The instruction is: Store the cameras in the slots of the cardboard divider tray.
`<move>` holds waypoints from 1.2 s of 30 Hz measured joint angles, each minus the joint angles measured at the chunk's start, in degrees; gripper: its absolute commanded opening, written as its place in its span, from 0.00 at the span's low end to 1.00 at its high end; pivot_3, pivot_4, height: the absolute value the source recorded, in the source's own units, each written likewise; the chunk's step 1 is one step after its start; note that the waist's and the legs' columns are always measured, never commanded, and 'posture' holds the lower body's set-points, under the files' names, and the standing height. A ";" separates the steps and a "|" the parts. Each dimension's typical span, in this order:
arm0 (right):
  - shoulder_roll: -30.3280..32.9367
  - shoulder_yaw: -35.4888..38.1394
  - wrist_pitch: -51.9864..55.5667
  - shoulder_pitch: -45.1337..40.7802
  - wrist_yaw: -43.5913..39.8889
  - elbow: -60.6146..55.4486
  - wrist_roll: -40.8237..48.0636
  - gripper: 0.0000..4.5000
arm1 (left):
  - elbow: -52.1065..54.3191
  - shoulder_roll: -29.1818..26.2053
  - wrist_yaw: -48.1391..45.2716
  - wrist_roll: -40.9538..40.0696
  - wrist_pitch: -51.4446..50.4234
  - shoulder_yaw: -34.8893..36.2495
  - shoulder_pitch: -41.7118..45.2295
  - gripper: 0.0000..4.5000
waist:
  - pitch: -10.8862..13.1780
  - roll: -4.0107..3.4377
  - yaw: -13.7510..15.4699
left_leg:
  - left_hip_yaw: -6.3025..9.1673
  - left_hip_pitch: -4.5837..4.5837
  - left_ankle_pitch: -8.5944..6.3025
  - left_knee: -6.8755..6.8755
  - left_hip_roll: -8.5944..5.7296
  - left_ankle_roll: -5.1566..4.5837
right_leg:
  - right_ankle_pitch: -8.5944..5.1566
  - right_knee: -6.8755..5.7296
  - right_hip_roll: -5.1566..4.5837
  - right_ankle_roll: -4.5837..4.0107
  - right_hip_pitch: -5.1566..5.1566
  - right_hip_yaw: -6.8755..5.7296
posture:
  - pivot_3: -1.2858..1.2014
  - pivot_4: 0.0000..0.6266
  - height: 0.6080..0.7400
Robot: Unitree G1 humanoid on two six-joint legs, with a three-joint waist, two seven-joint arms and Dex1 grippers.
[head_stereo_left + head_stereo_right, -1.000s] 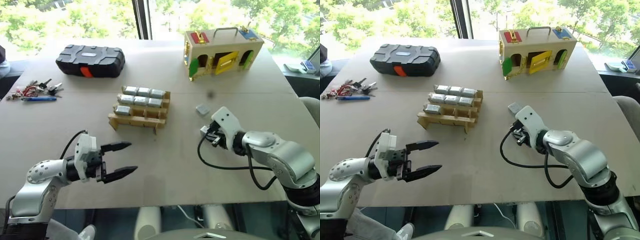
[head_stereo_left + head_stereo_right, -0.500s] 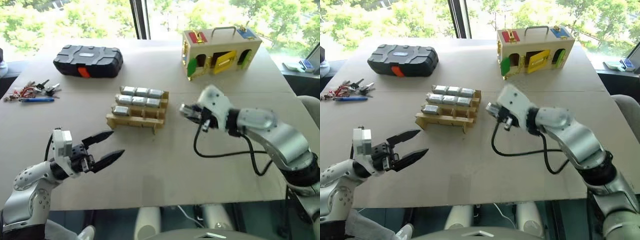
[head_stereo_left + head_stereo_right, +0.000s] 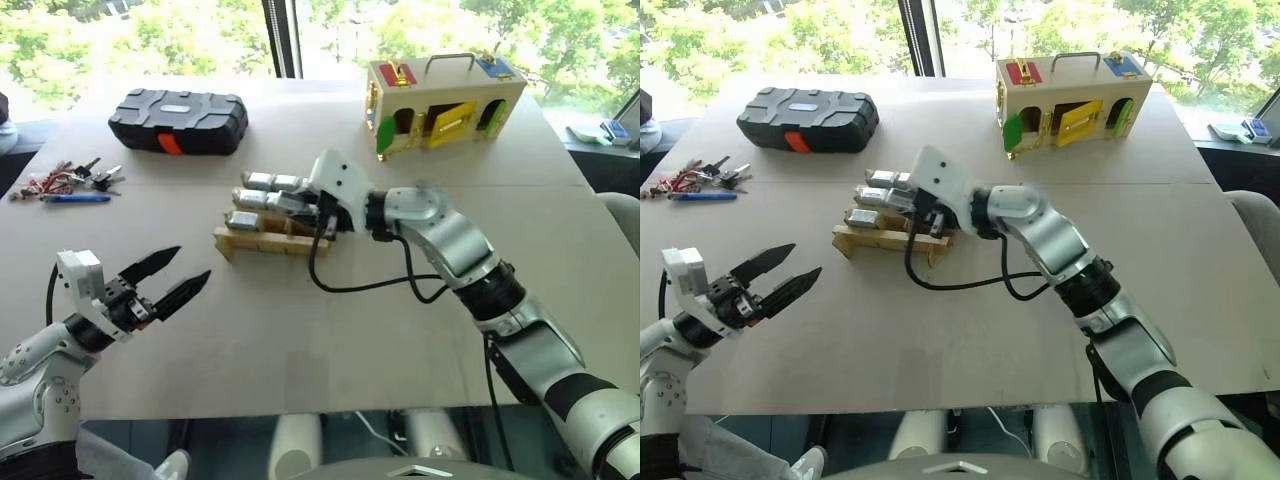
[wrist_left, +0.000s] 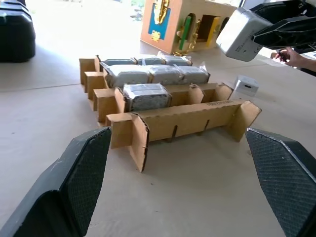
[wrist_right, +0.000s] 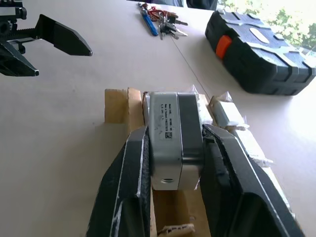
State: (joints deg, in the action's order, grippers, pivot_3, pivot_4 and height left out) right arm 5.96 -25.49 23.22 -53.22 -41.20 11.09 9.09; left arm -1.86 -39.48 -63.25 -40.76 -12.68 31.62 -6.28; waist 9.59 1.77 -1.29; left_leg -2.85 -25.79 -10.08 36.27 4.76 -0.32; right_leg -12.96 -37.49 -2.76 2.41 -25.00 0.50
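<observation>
The cardboard divider tray (image 3: 262,243) sits mid-table with several silver-grey cameras (image 3: 258,181) lying in its back rows and one camera (image 4: 145,96) in a nearer row. My right gripper (image 5: 174,132) hovers over the tray's right part, shut on another camera (image 5: 167,148) clamped between its two fingers. One loose camera (image 4: 245,85) lies on the table just beyond the tray's right end. Near the table's front left, my left gripper (image 3: 165,283) stands open and empty, pointing toward the tray from a distance.
A black case (image 3: 180,118) lies at the back left and a wooden box with coloured doors (image 3: 445,95) stands at the back right. A bunch of keys (image 3: 65,180) and a blue pen (image 3: 75,198) lie at the left edge.
My right gripper has carried its camera up and leftward from the table's right side to over the tray. My left gripper has drawn back to the left, still open.
</observation>
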 measured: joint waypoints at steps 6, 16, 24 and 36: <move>-8.12 -0.36 -6.39 -1.84 0.88 12.98 -3.45 0.18 | 0.00 0.42 0.56 0.01 -0.01 0.28 -0.76 1.00 | 0.00 0.01 -0.54 | 0.00 -0.03 -0.02 0.00 0.00 0.05 | 0.00 -0.06 -0.02 0.00 -0.05 0.00 | 0.52 0.24 1.00; -9.91 1.90 -16.05 -5.04 1.51 25.78 -7.21 0.18 | 0.76 0.40 -1.74 -1.29 -0.01 2.21 -3.55 1.00 | 0.00 0.01 -1.20 | -0.03 -0.04 -0.08 -0.07 0.00 0.16 | 0.00 -0.12 -0.03 -0.01 -0.14 0.03 | 0.52 0.24 1.00; -12.48 3.39 -21.36 -7.61 1.11 32.78 -9.10 0.18 | 0.77 -1.51 -4.33 -1.71 -0.14 3.87 -4.67 1.00 | 0.04 -0.06 -1.24 | -0.05 -0.05 -0.09 -0.08 0.02 0.18 | 0.00 -0.17 -0.03 -0.01 -0.20 0.06 | 0.52 0.24 1.00; -13.74 4.02 -24.92 -8.50 0.18 37.79 -11.56 0.18 | 1.37 -1.48 -4.26 -2.16 -0.86 3.87 -5.40 1.00 | 0.07 -0.10 -1.24 | -0.05 -0.06 -0.16 -0.08 0.02 0.31 | 0.00 -0.17 -0.03 -0.02 -0.21 0.06 | 0.52 0.24 1.00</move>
State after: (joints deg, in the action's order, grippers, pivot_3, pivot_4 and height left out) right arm -7.78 -21.47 -1.69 -61.72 -41.02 48.88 -2.46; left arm -0.49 -40.97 -67.52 -42.92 -13.54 35.49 -11.68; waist 9.65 1.66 -2.53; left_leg -2.90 -25.85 -10.24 36.19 4.78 -0.01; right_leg -12.96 -37.66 -2.79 2.40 -25.21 0.56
